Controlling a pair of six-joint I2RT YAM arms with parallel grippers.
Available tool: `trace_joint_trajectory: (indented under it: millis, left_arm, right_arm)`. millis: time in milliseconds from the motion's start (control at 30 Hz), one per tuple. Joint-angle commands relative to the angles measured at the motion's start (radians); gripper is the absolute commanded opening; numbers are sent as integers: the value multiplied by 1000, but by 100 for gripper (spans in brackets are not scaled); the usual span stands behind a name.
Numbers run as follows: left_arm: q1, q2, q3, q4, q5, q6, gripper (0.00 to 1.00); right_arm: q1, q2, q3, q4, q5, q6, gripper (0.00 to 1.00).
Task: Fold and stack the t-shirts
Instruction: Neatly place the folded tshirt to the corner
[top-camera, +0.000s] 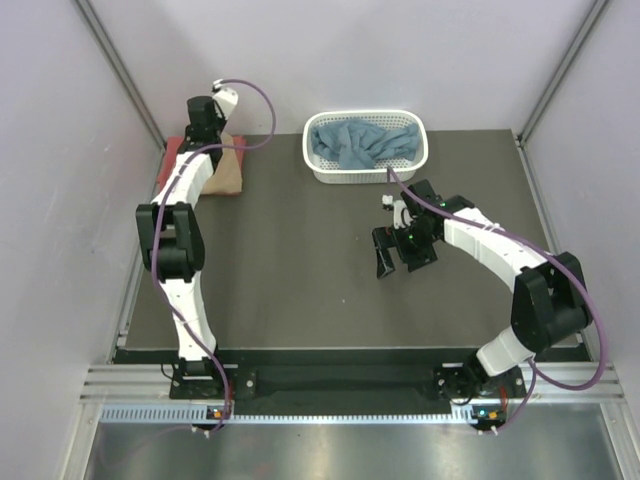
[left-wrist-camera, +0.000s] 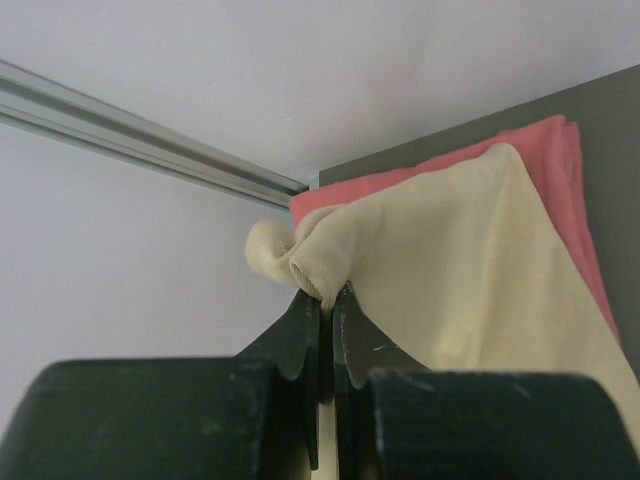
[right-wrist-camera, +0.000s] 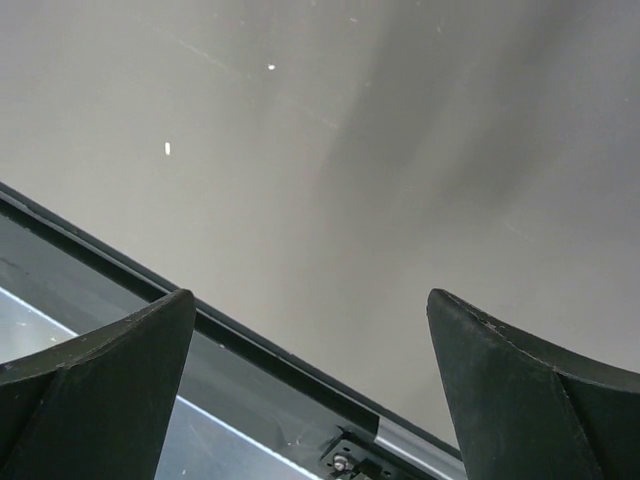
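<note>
left gripper (left-wrist-camera: 326, 295) pinches tan shirt (left-wrist-camera: 470, 260); coral shirt (left-wrist-camera: 560, 170) mostly hidden beneath; right gripper (right-wrist-camera: 310, 300) wide.

Both the left arm (top-camera: 188, 300) and the right arm (top-camera: 485, 238) are built of smooth white link shells joined by chunky black joint housings, a thin purple cable (top-camera: 258, 100) trails along each from base to wrist, and small orange and green marks dot the right arm's base. The left gripper (left-wrist-camera: 325, 296) has matte black fingers (left-wrist-camera: 300, 340) with scuffed, speckled surfaces and a scalloped inner edge, rising from blocky black bodies, while the right gripper (right-wrist-camera: 310, 296) shows broad black fingers tapering to blunt points, their edges worn pale
</note>
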Motion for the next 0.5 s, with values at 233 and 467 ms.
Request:
trace_joint_trajectory:
  millis: [233,467]
  left_arm:
    - [-53,-206,-89,132,78,-25,0]
    - [-50,-126,-60,132,42,23,0]
  right_arm:
    - [-13,-16,25,34,-34,6,100]
    - [-24,-56,-3,27,-16,6,100]
